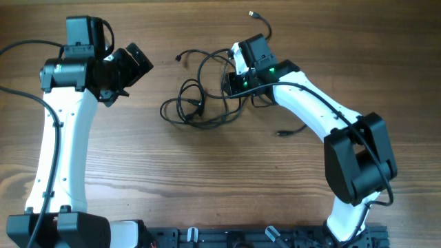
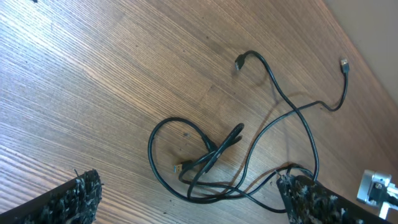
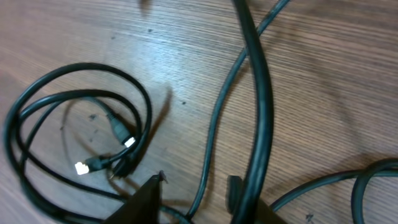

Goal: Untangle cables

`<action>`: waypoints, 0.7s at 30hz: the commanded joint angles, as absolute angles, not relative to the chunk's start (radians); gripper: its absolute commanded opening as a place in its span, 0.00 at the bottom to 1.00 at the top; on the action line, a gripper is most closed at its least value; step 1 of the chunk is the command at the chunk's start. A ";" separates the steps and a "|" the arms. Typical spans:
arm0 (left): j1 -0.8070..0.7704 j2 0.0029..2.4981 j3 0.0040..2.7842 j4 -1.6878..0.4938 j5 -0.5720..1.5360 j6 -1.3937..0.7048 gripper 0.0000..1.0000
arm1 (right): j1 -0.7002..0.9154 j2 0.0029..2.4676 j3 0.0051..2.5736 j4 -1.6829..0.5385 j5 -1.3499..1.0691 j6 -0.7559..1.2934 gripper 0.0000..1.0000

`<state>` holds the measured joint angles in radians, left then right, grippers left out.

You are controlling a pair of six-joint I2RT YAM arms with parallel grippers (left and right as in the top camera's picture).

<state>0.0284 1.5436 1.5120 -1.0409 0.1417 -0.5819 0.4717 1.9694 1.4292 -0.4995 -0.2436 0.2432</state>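
Cables (image 2: pixel 214 152) bunched ahead of spread left fingers (image 2: pixel 84 193), strand (image 3: pixel 262 93) beside right fingers (image 3: pixel 144 202)

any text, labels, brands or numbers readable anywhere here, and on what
None can be read in any view.
The cables and their plugs show no print.
The white piece on the right arm is too small to show any lettering.
The table shows only wood grain.

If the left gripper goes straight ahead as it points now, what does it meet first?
Most likely the looped cables on the table, directly ahead of the left gripper; depth is unclear.
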 commanded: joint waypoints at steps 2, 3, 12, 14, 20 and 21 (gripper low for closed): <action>0.030 1.551 1.507 -1.043 0.137 -0.584 1.00 | 0.468 1.938 1.442 -0.492 -0.204 0.267 0.04; 0.030 1.551 1.507 -1.048 0.137 -0.584 1.00 | 0.467 1.898 1.460 -0.516 -0.211 0.270 0.04; 0.030 1.551 1.507 -1.046 0.136 -0.584 1.00 | 0.467 1.391 1.584 -0.583 -0.225 0.293 0.04; 0.030 1.551 1.507 -1.044 0.137 -0.584 0.98 | 0.467 1.350 1.584 -0.577 -0.279 0.301 0.04; 0.017 1.551 1.507 -1.038 0.303 -0.419 0.89 | 0.452 1.338 1.584 -0.564 -0.201 0.417 0.04; 0.008 1.551 1.507 -1.038 0.303 -0.418 0.89 | 0.440 1.350 1.584 -0.570 -0.203 0.431 0.04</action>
